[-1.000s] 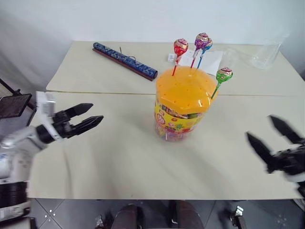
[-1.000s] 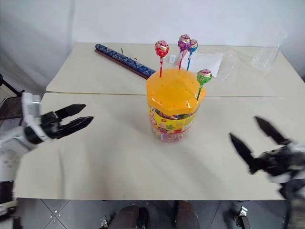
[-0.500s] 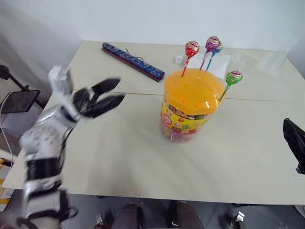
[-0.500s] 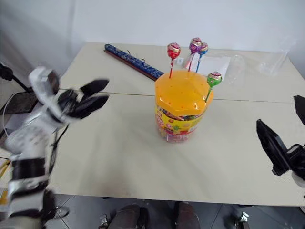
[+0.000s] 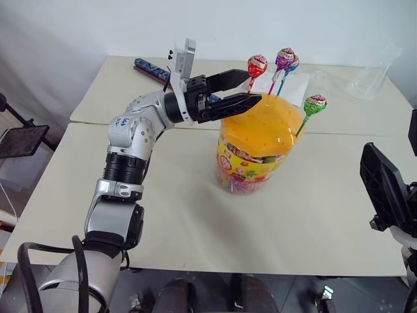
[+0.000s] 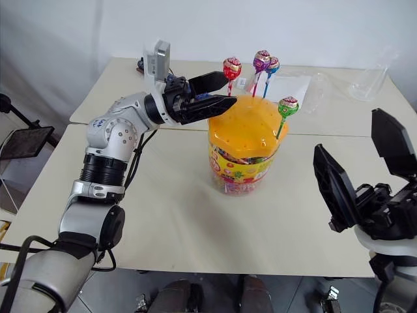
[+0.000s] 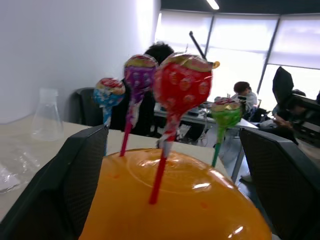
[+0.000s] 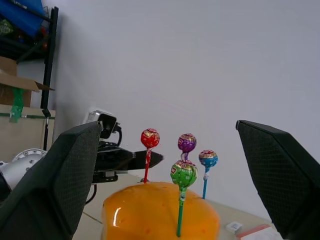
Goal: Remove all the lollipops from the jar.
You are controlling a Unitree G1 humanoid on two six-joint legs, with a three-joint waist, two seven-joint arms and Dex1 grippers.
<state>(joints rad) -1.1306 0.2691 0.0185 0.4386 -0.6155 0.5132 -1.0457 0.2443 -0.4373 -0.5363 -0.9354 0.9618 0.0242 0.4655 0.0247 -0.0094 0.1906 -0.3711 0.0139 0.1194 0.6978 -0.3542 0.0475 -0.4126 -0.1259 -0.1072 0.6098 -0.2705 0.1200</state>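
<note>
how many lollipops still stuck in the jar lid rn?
4, all upright in the orange lid: red lollipop at the left gripper, purple and blue at the back, green on the right edge.

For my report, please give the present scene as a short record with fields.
jar: orange lid, stands on the table
lollipops in lid: red, purple, blue, green, all upright
left gripper: open, at the red lollipop's stick
right gripper: open, away from the jar
removed: none
</note>
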